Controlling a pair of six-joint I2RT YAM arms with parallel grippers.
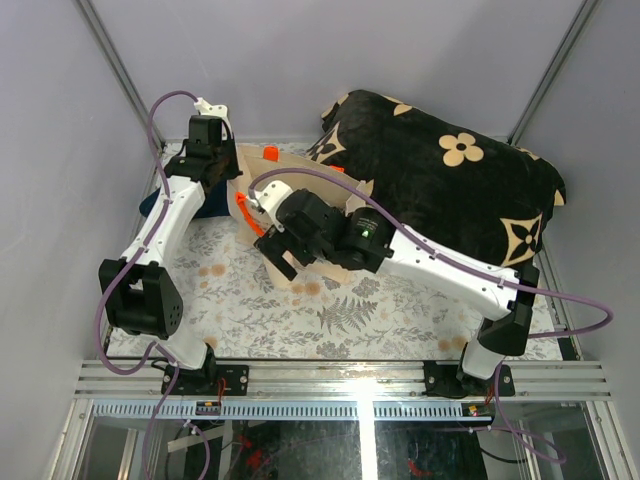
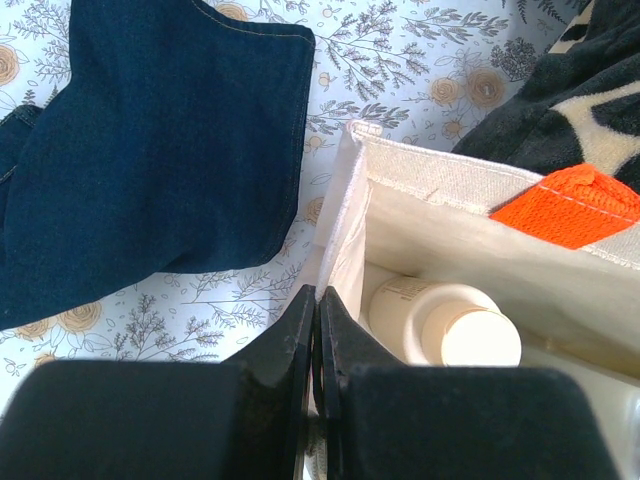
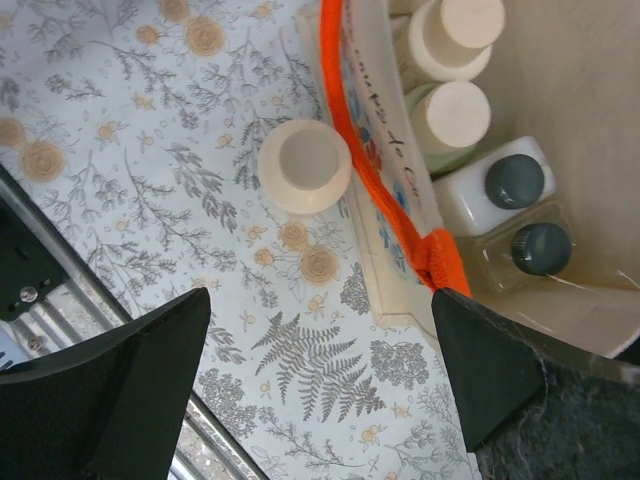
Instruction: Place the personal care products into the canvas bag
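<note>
The job is nearly done: four bottles (image 3: 515,180) already stand inside the canvas bag (image 3: 580,80). The last one, a cream bottle with a tan round cap (image 3: 305,165), stands upright on the desk (image 3: 130,170), just outside the bag's printed front and beside the orange handle (image 3: 345,110). I judge the step in hand to be picking up that bottle.

My right tool (image 3: 320,305) hangs above the desk, fingers wide apart and holding nothing, with the bottle toward 12 o'clock of the gap. The next move calls for shifting that way and descending around the cap, clear of the handle.

My left tool (image 2: 315,305) is pressed together at the bag's corner, apparently pinching the rim to hold the mouth open.
</note>
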